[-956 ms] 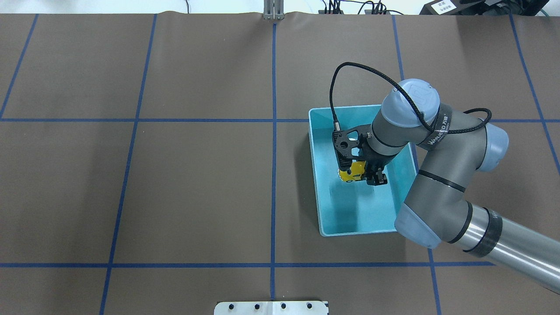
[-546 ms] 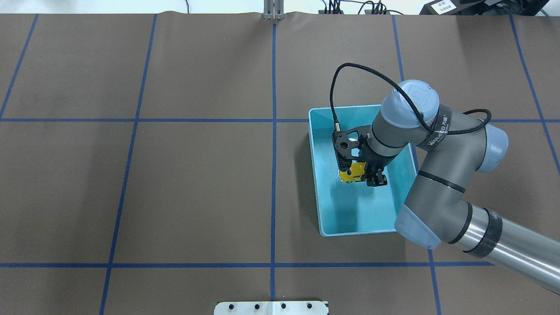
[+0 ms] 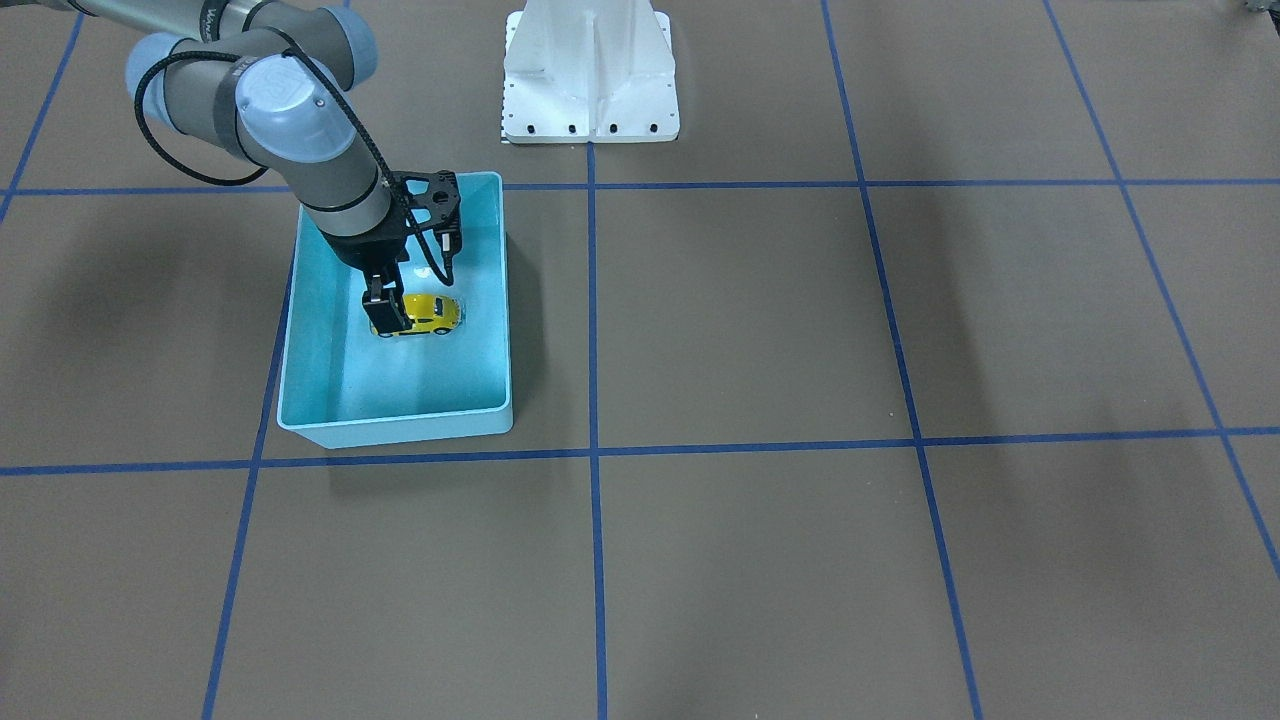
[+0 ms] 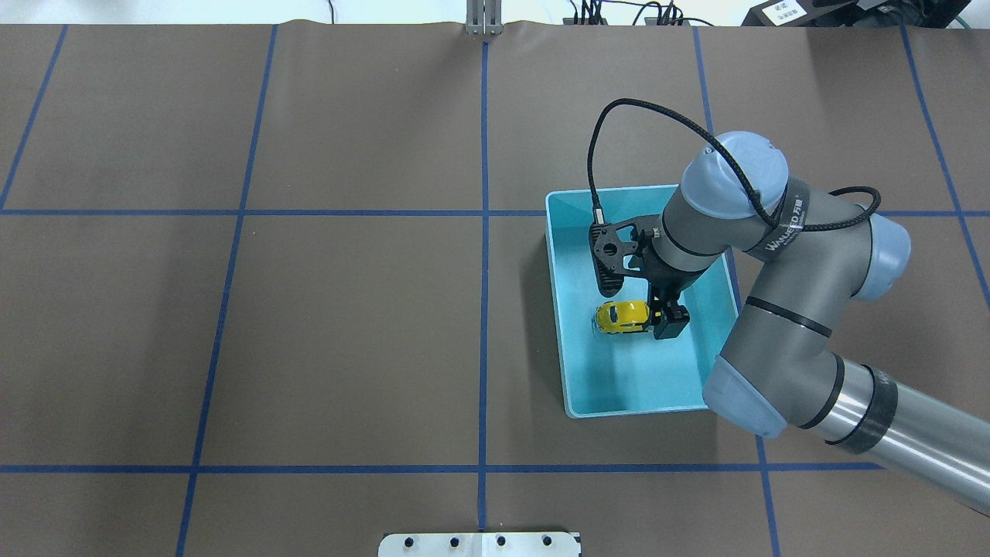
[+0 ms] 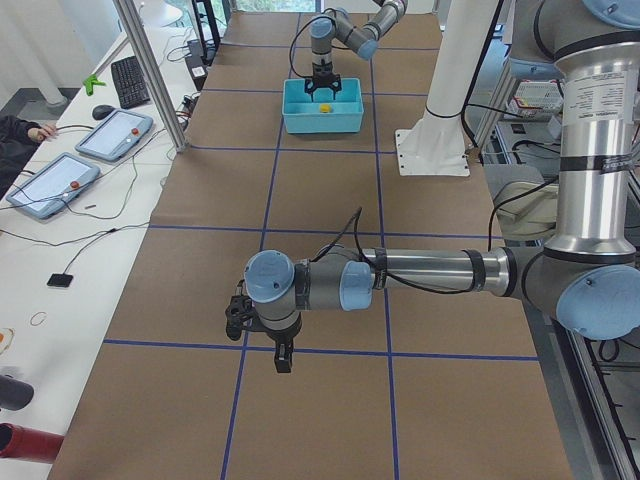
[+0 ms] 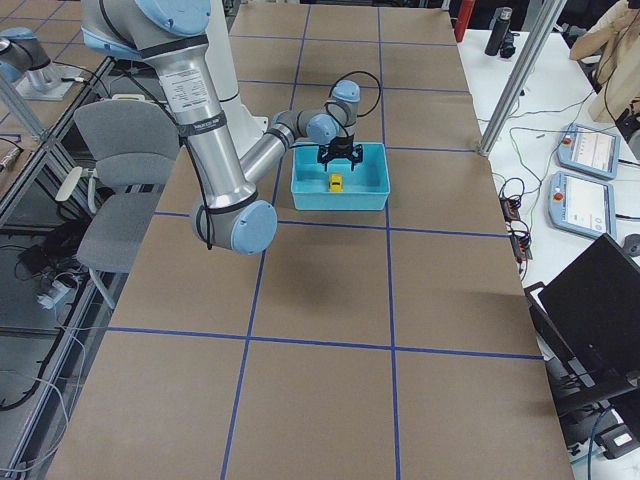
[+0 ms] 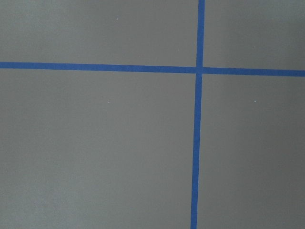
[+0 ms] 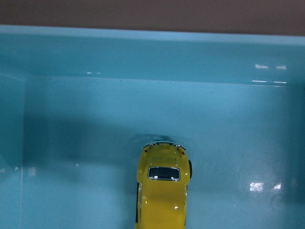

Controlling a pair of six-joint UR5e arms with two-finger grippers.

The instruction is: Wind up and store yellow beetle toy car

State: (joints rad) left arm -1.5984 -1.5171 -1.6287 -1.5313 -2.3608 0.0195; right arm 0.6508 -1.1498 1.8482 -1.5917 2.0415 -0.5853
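The yellow beetle toy car (image 4: 621, 316) rests on the floor of the light blue bin (image 4: 558, 325), wheels down. It also shows in the front-facing view (image 3: 434, 313) and the right wrist view (image 8: 162, 191). My right gripper (image 4: 642, 308) hovers just above the car inside the bin and looks open; one black finger (image 4: 670, 322) stands beside the car and the other is hidden under the wrist. My left gripper (image 5: 283, 358) shows only in the exterior left view, low over bare table far from the bin; I cannot tell whether it is open or shut.
The bin's walls (image 3: 395, 428) surround the right gripper closely. The white robot base (image 3: 590, 75) stands behind the bin. The brown mat with blue tape lines (image 7: 198, 143) lies under the left wrist. Operators' tablets (image 5: 110, 135) lie on a side table.
The right gripper has let go of the car and risen a little. The car, held tilted before, now lies flat on the bin floor.
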